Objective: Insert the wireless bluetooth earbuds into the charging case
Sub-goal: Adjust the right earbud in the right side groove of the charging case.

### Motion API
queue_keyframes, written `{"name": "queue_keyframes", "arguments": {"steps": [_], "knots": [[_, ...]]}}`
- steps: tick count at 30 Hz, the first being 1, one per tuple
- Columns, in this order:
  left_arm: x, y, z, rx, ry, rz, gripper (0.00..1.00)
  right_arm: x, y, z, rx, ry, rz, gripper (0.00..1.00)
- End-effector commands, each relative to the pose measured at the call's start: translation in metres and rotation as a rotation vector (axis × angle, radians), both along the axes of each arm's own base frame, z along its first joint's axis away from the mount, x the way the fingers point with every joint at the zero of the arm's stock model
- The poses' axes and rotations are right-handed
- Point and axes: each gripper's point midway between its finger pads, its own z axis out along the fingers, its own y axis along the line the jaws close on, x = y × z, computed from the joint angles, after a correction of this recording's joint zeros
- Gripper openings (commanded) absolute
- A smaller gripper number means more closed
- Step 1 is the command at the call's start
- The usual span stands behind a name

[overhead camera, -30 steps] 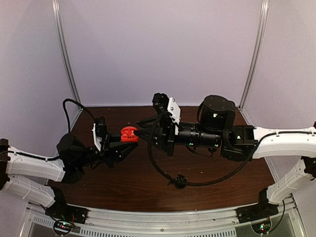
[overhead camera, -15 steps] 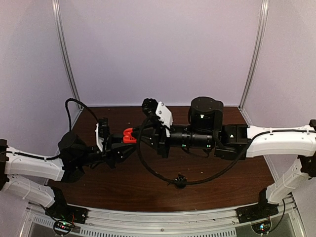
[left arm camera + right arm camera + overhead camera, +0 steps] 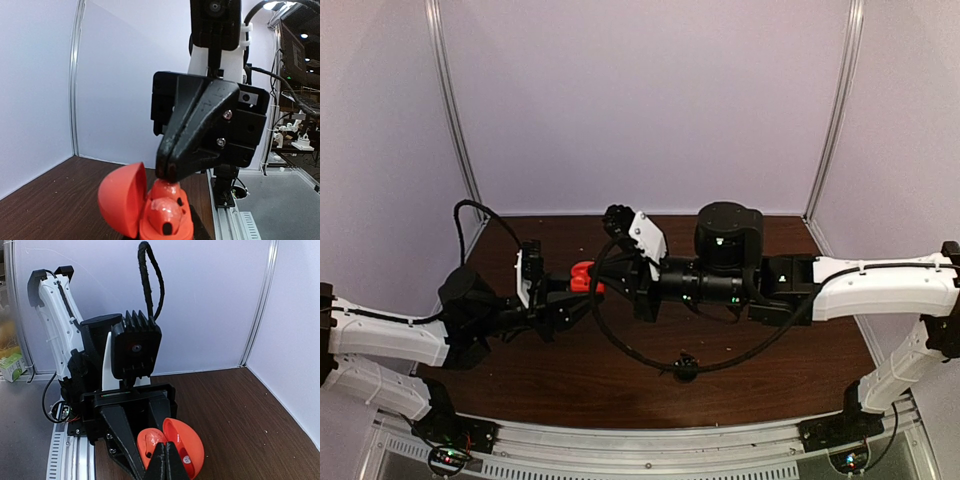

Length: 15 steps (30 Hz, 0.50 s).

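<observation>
Pale lilac walls [image 3: 650, 100] enclose a dark brown wooden table [image 3: 620, 370]. Above it, the left gripper [image 3: 575, 288] clamps a red-orange round charging case [image 3: 120, 200], mouth towards the right gripper [image 3: 167, 172], lid swung aside. A red-orange earbud [image 3: 167, 215] sits inside, long axis unclear, touched by the right gripper's closed tips.

We see a red-orange charging case [image 3: 582, 275], black left claw [image 3: 568, 288] and right claw [image 3: 610, 283], dark-brown wood-grain desk [image 3: 620, 390], lilac walls [image 3: 650, 100].
</observation>
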Motion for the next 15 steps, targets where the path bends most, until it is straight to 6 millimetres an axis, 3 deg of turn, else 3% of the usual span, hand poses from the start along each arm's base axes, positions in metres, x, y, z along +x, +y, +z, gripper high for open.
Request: {"name": "queue_keyframes", "arguments": {"steps": [1, 3, 8, 10, 15], "knots": [[-0.002, 0.006, 0.028, -0.068, -0.072, 0.013, 0.0, -0.004, 0.001, -0.027, -0.072, 0.037, 0.018, 0.0], [-0.001, 0.005, 0.026, -0.061, -0.07, 0.012, 0.0, -0.006, 0.0, -0.022, -0.069, 0.031, 0.025, 0.03], [-0.002, 0.002, 0.02, -0.04, -0.065, -0.003, 0.0, -0.015, -0.008, 0.018, 0.014, 0.005, 0.063, 0.18], [-0.002, 0.001, 0.018, -0.031, -0.064, -0.008, 0.0, -0.019, -0.011, 0.032, 0.042, -0.002, 0.082, 0.31], [-0.004, -0.001, 0.017, -0.019, -0.066, -0.021, 0.0, -0.021, -0.015, 0.049, 0.089, 0.0, 0.107, 0.44]]}}
